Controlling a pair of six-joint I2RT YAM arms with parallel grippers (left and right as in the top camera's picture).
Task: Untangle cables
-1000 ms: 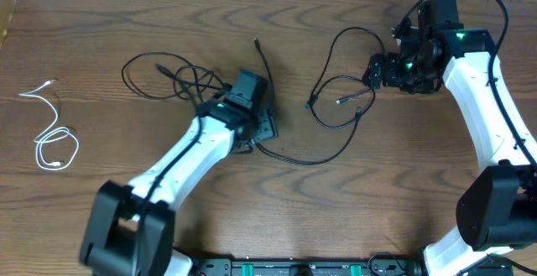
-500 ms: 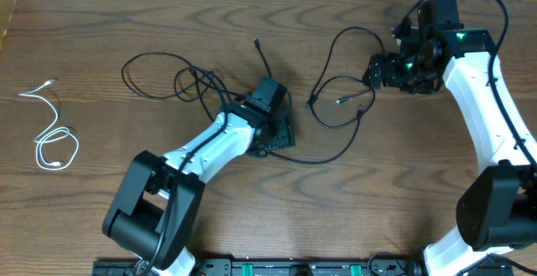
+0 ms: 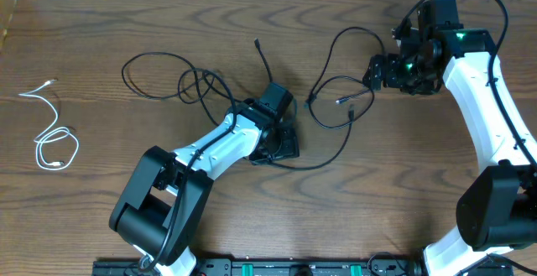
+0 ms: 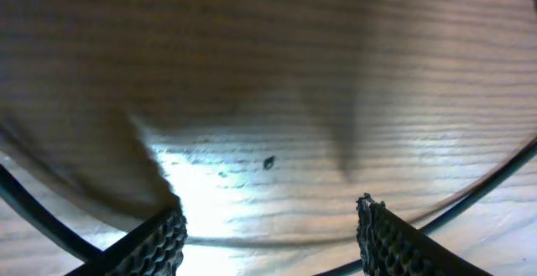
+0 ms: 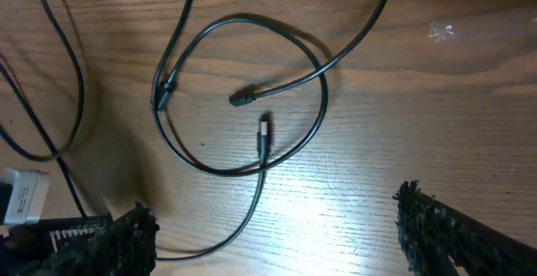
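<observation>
- Cables lay in three places on the wooden table [image 3: 101,192]
- White cable [image 3: 52,138] sat at the far left, coiled in a small loop with one end trailing upward, well apart from both arms
- Black cable tangle [image 3: 180,81] lay left of centre in overlapping loops; one strand ran from it rightward to the left gripper [image 3: 281,139]
- One black end rose from beside that gripper to a plug [image 3: 257,44]; another strand curved right along the table toward the black cable loop [image 3: 340,100]. Which strand belonged to which cord could not be told
- Black cable loop lay centre-right, just left of the right gripper [image 3: 375,73]
- Left gripper, wrist view [image 4: 268,230]: fingers [image 4: 155,242] stood partly apart, low over the table, with a black strand between them and nothing held. One black strand [image 4: 33,217] passed the left finger on its outer side; a second [image 4: 495,175] swept in behind the right finger
- Right gripper, wrist view [image 5: 277,234]: fingers [image 5: 453,234] were spread wide above the table, gripping nothing
- Same view: the loop formed a ring ahead of the fingers, clear of them; a black plug end [image 5: 243,98] and a silver-tipped plug end [image 5: 264,132] lay inside the ring, near each other but apart
</observation>
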